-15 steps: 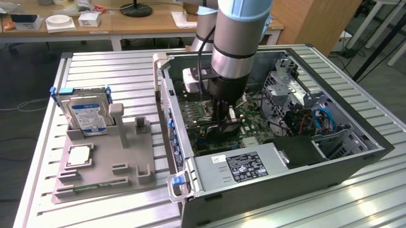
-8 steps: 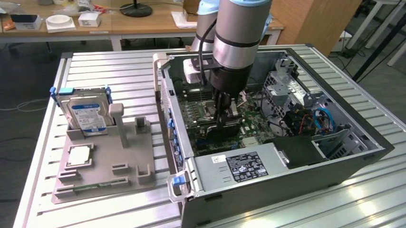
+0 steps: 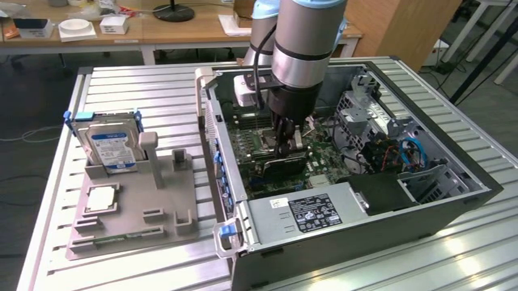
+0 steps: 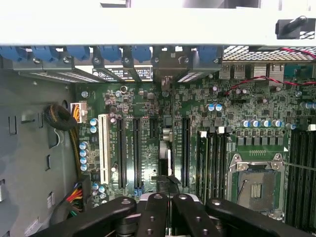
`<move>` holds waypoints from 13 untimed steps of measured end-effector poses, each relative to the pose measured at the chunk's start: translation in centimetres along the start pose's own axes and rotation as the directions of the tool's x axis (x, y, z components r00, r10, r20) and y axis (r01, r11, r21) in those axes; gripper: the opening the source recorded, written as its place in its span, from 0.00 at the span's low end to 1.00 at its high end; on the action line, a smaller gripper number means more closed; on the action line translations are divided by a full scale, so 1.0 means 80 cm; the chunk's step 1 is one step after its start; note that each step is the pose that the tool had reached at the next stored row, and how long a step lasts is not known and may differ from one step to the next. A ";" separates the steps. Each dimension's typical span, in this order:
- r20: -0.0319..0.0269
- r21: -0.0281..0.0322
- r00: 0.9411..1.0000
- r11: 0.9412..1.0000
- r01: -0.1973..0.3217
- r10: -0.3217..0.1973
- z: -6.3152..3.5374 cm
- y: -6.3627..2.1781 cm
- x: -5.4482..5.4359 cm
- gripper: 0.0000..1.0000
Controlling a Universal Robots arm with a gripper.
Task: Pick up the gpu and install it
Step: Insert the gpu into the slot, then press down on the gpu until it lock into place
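Note:
The gpu is a dark flat card standing on edge on the green motherboard inside the open computer case. In the wrist view the gpu shows edge-on as a thin dark blade along one of the long black slots. My gripper reaches straight down into the case, right above the card's top edge. Its black fingers are pressed together, gripper shut. I cannot tell whether they pinch the card's edge or only rest over it.
The grey parts stand at the exterior view's left holds the silver hard drive, a processor chip and a green memory stick. A power supply and drive cages crowd the case. Blue slot clips line its wall.

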State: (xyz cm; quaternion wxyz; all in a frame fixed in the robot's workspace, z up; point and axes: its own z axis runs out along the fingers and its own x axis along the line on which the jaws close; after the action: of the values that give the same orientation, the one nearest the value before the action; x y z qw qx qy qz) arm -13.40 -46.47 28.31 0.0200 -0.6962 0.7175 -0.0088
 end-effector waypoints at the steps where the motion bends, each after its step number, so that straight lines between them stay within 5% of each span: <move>1: 0.000 0.000 1.000 1.000 0.000 0.000 0.000 0.000 0.000 0.11; 13: 0.000 0.000 1.000 1.000 0.000 0.000 0.000 0.000 0.000 0.11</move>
State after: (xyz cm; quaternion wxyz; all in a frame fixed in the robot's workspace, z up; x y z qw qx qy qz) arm -13.40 -46.47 28.31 0.0200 -0.6962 0.7175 -0.0088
